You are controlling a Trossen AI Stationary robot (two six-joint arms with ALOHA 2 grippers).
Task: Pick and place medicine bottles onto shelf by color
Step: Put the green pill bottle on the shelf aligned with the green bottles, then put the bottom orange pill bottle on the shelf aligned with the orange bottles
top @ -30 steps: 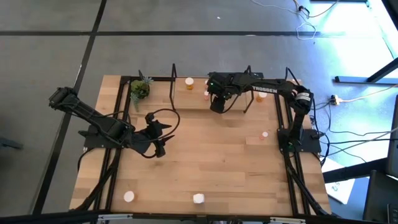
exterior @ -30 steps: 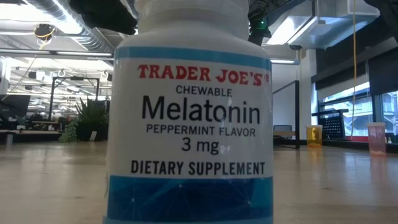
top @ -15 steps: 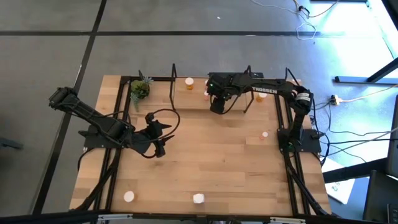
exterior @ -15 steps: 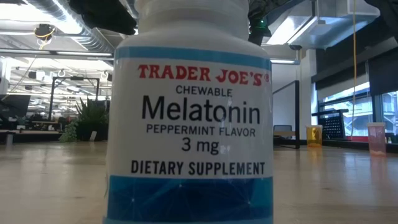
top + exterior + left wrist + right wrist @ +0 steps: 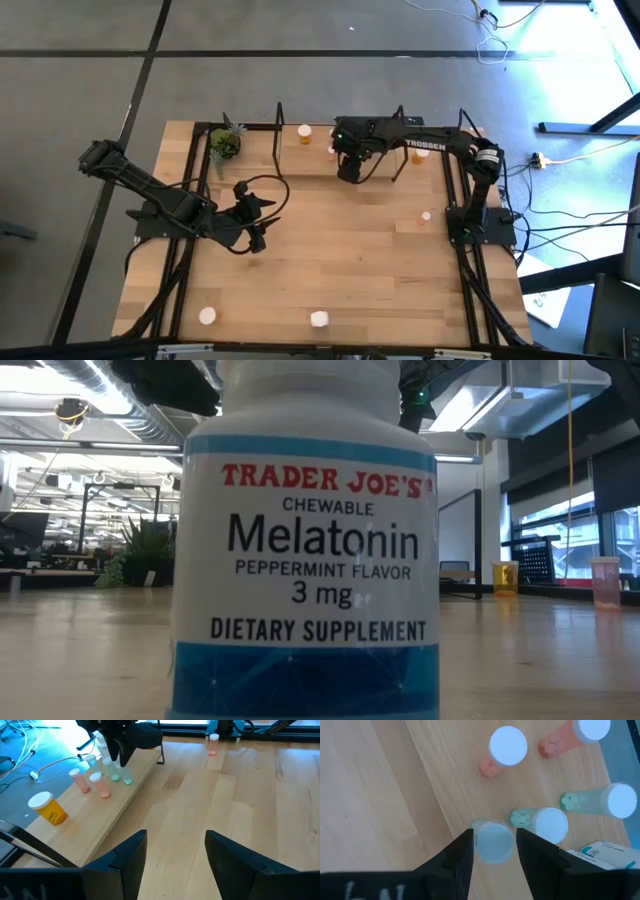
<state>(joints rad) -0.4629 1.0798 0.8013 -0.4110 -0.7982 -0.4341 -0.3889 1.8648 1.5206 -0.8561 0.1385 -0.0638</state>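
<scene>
- Nearest the low camera, a white melatonin bottle (image 5: 305, 550) stands upright on the counter (image 5: 350, 260) and blocks most of that view; another white-capped bottle (image 5: 207, 316) stands near the front left corner.
- Mid-counter, the left hand (image 5: 258, 222) waits with its fingers spread and nothing between them.
- A pink bottle (image 5: 426, 216) stands alone near the right arm's base, not yet shelved.
- At the back, the shelf (image 5: 107, 815) carries an orange bottle (image 5: 48, 808) at one end, then two pink bottles (image 5: 100, 785), then pale green ones (image 5: 540, 822).
- The right hand (image 5: 492, 845) hangs over the shelf, pinching a clear bottle (image 5: 492, 841) from above by its cap, its fingers close on either side. It sits just beside a green bottle, at the green end of the row.
- The step in hand looks like the placing of this bottle with the greens. Whether its base is already on the board cannot be told.
- The next move calls for a gentle lowering until it stands, then parting the fingers only slightly and rising straight up, since the neighbour is close enough to be knocked.
- The loose pink and white bottles are left to fetch.
</scene>
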